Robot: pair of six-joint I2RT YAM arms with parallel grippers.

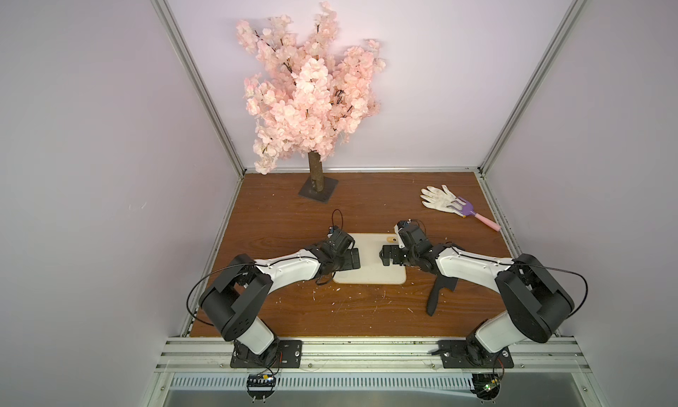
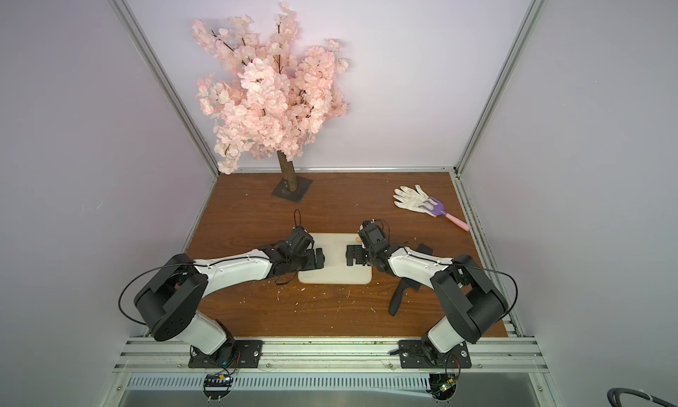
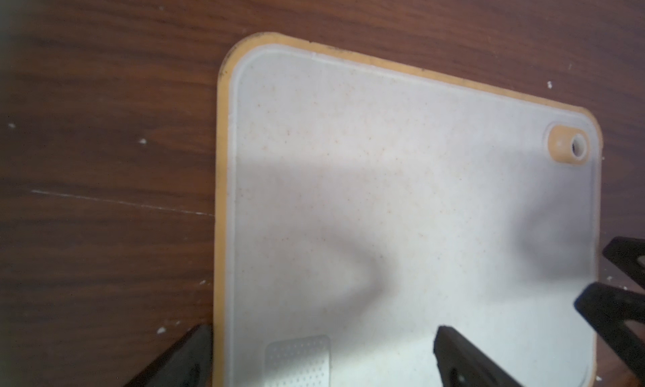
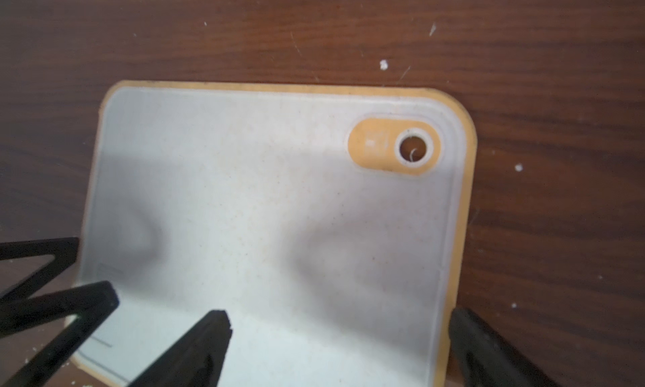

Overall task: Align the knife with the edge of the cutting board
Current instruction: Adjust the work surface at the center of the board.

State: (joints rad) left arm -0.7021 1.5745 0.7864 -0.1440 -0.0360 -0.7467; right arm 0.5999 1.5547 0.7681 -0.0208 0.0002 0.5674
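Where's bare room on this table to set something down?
Bare tabletop: between the dark square tree base and white glove; between the cream rectangular cutting board and front rail. Crowded: left gripper and right gripper, open, over the board; black cleaver-style knife beside it.

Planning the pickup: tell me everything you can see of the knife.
The knife is all black, matte, cleaver-style: slim handle, broad blade. It lies flat on the wooden table, right of the cutting board and apart from it, angled to its edge, handle nearer the robot. The right arm hides part of the blade; nothing grips it.
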